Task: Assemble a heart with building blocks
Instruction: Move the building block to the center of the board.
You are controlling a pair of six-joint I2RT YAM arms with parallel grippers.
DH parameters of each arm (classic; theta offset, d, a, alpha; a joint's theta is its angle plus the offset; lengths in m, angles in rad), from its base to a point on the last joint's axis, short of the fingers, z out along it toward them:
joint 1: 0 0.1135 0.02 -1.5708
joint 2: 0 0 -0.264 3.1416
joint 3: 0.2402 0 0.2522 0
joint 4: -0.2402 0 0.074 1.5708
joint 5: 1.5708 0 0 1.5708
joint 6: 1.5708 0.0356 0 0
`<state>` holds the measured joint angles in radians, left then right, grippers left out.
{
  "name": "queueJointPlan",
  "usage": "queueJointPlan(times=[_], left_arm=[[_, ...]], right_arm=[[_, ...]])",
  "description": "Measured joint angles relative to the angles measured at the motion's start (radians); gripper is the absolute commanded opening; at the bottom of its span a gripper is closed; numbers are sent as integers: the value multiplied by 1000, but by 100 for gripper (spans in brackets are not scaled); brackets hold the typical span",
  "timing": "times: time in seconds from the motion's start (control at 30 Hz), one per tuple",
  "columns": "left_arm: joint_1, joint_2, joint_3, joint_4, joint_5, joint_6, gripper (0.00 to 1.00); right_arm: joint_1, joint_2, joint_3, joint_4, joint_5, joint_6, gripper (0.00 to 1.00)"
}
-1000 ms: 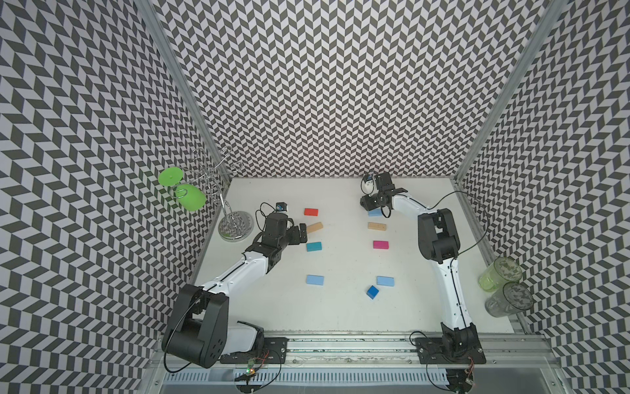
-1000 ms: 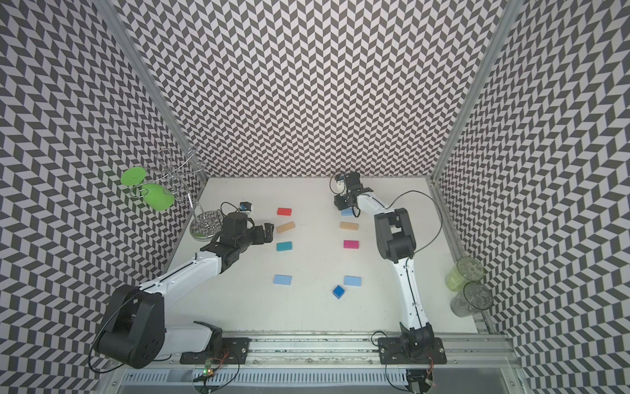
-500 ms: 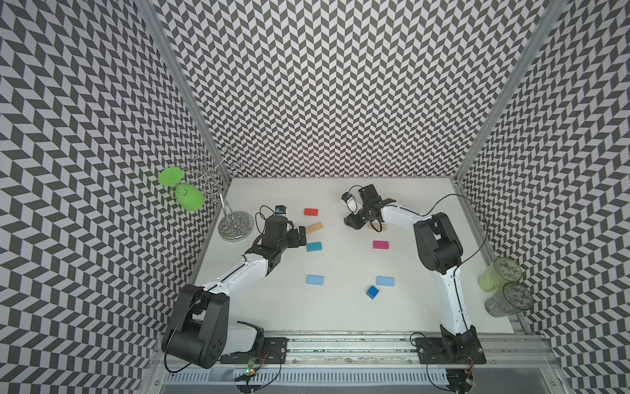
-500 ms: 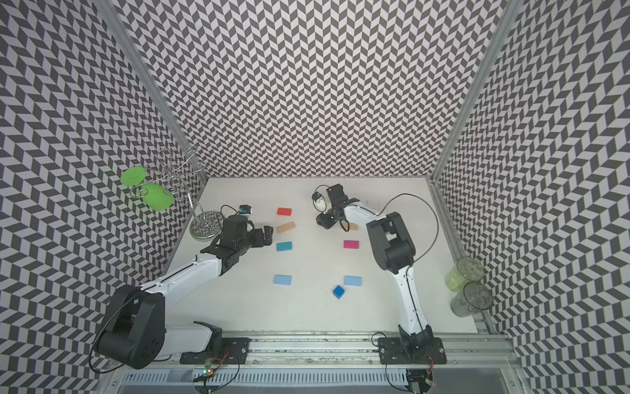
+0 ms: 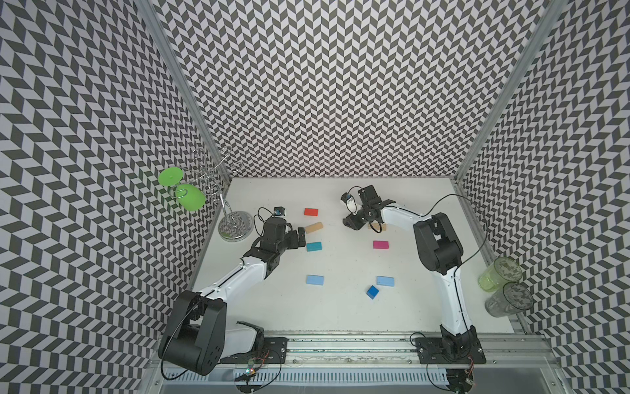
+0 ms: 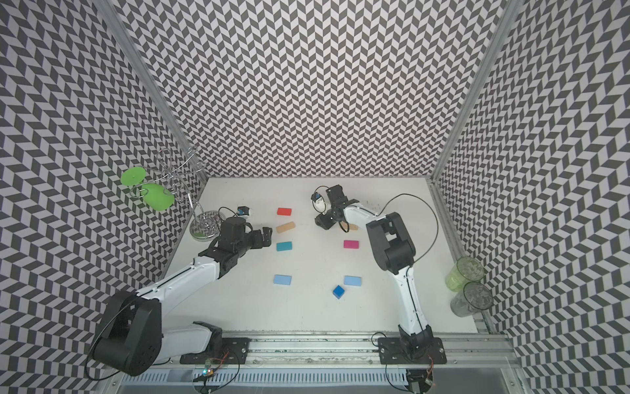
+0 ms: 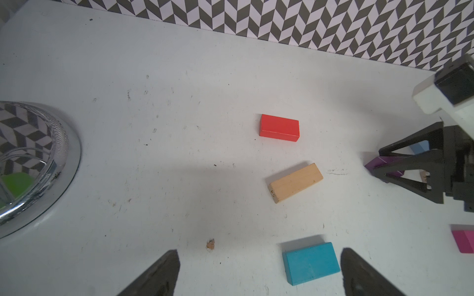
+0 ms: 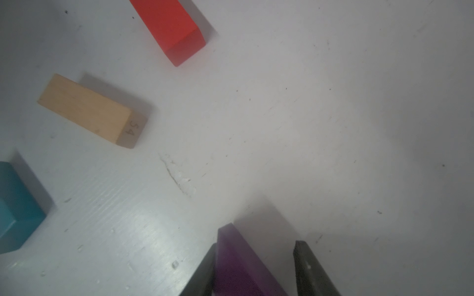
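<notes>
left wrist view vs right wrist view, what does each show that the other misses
Only left wrist: the chrome stand base, magenta block and open left claw. Only right wrist: nothing new, just a closer look inside the right claw. Both: red block, tan block, teal block, and the purple triangle gripped by the right claw.

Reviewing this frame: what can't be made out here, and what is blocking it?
Hidden: the purple triangle, in both top views, beneath the right end effector gripping it; the right wrist view crops its base.
Mostly hidden: one tan block, in both top views, under the right arm and cable.
Sliver only: a light blue block, left wrist view, behind the right end effector.
Cut off: the magenta block, left wrist view, by the frame edge.
</notes>
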<state>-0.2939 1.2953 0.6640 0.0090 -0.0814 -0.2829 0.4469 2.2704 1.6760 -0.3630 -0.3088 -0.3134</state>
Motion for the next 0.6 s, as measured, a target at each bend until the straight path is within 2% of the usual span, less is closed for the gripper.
queueJointPlan(times=[0.2, 0.4, 0.6], left_arm=[[0, 0, 0, 0, 0, 0, 99], [0, 0, 0, 0, 0, 0, 99], [0, 0, -4, 0, 0, 0, 99]], right_arm=[[0, 0, 0, 0, 0, 16, 39], [0, 3, 5, -6, 0, 31, 49], [-3, 24, 47, -27, 1, 48, 81]])
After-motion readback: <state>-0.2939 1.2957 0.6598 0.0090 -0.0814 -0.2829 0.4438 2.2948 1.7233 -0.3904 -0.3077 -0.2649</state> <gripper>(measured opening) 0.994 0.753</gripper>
